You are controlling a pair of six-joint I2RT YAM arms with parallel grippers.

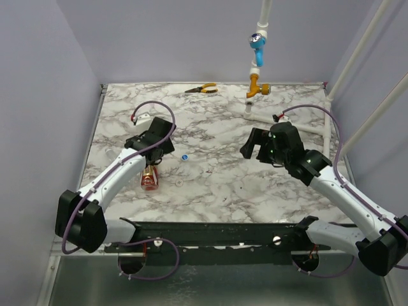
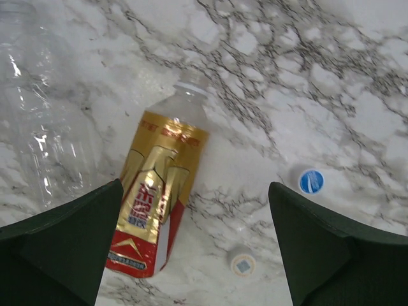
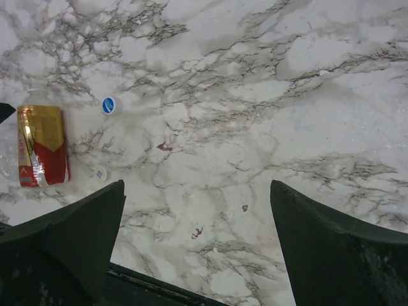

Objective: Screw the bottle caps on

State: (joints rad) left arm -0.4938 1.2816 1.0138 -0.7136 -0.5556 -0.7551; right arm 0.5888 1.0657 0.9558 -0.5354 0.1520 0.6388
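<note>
Bottle [image 2: 159, 204] lies on its side on worktop [image 1: 217, 127], left of centre in top view, red-gold label up. Blue cap [image 2: 311, 181] loose at right of left wrist view, apart from bottle. Pale cap [image 2: 242, 263] at bottom centre, near bottle base. Left claw [image 2: 194, 186] spread wide above bottle. Right claw [image 3: 197, 185] also spread apart, over worktop right of centre in top view.

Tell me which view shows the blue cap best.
Left wrist: the blue cap is largest and sharpest there, with its white top markings visible. Right wrist shows it smaller; top external shows only a blue speck.
</note>
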